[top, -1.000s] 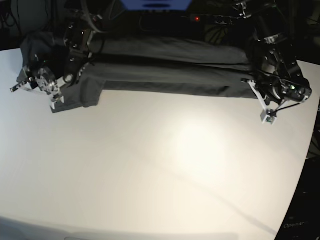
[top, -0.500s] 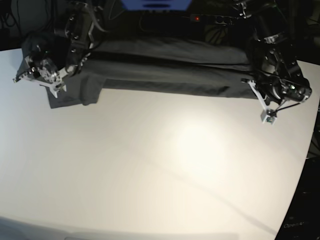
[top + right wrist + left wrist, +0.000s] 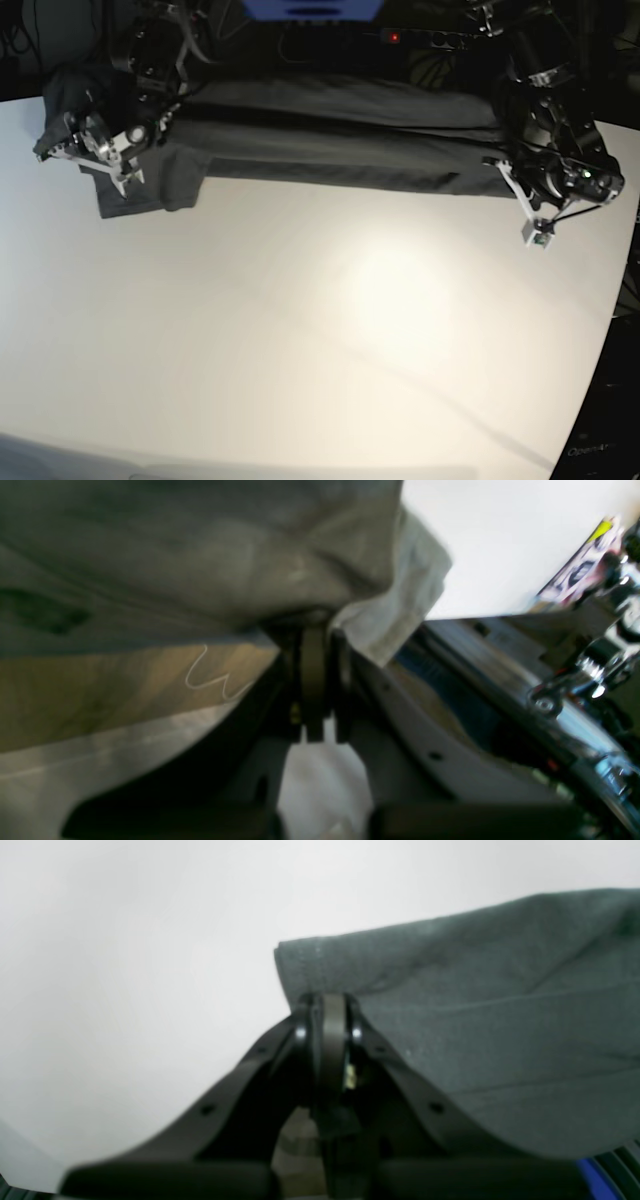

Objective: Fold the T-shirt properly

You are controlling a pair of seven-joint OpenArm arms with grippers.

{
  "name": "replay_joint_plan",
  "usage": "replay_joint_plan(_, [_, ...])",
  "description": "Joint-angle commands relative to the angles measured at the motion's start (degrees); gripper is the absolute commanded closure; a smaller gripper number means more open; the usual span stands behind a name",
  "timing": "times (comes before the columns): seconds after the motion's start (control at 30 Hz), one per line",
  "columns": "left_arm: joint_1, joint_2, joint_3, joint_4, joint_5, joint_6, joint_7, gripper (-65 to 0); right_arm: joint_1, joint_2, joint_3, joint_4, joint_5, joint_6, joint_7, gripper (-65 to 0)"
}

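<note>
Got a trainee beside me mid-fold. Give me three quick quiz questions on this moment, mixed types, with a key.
1. True or false: the left end effector is shut on an edge of the T-shirt.
2. Multiple choice: across the table in the base view the T-shirt lies as A) a crumpled ball, B) a long band at the far edge, C) a neat square in the middle.
3. Fill in: the right end effector is ____ on the cloth.

Key: 1 true; 2 B; 3 shut.

Both arms reached along the far edge; left gripper (image 3: 527, 205) and right gripper (image 3: 105, 165) were clamped closed.
</note>
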Motion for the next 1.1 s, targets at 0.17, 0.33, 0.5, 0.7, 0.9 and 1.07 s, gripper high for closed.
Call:
replay_joint_plan(0.17, [0.6, 0.7, 0.1, -0.9, 4.3, -0.1, 0.8, -2.3, 0.0, 0.2, 3.7, 0.8, -0.2, 0.0, -1.3, -0.1])
replay_joint_plan(0.33, [0.6, 0.7, 0.1, -0.9, 4.5, -0.1, 0.8, -2.3, -0.9, 0.2, 3.6, -2.1, 3.1, 0.0, -1.3, -0.1])
replay_joint_plan(0.5, [0.6, 0.7, 0.1, -0.9, 4.5, -0.1, 0.8, -2.3, -0.2, 0.2, 3.6, -5.7, 3.9, 0.0, -1.3, -0.1])
replay_joint_plan(0.7, [0.6, 0.7, 0.1, -0.9, 4.5, -0.1, 0.8, -2.3, 0.2, 0.2, 3.6, -6.3, 9.3, 0.0, -1.3, -0.1])
replay_joint_plan(0.9, [0.6, 0.7, 0.1, -1.0, 4.6, -0.1, 0.8, -2.3, 2.2, 0.2, 3.7, -13.5, 10.9, 0.0, -1.3, -0.1])
replay_joint_plan(1.07, [0.6, 0.7, 0.0, -1.0, 4.6, -0.1, 0.8, -2.3, 2.5, 0.2, 3.8, -14.2, 10.9, 0.0, -1.3, -0.1])
